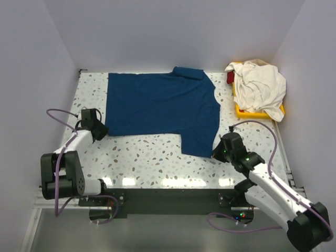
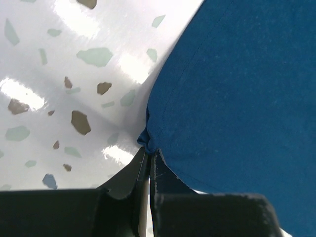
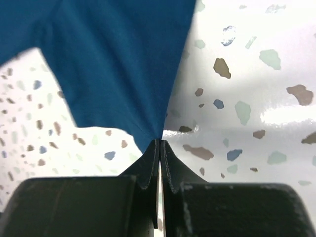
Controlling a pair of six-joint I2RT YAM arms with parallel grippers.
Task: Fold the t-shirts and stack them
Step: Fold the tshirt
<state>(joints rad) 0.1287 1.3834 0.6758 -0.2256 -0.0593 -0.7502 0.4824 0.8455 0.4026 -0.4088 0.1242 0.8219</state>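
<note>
The navy t-shirt (image 1: 157, 110) lies spread flat across the far half of the table (image 1: 152, 163), its far edge close to the back wall. One sleeve is bunched at the far side.

The left gripper (image 2: 148, 154) is at the shirt's near left corner, jaws pressed together with a pinch of blue hem between them. The right gripper (image 3: 159, 144) is at the near right corner, jaws likewise closed on a point of cloth.

Open speckled white surface with glare patches runs between the shirt and the arm bases. Pale walls close in on the left, back and right.

The cream t-shirt (image 1: 260, 86) sits crumpled in the yellow tray (image 1: 244, 111) at the far right corner, draping over the rim, well apart from both grippers. A dark red item (image 1: 230, 77) beside it is mostly covered and cannot be identified.
</note>
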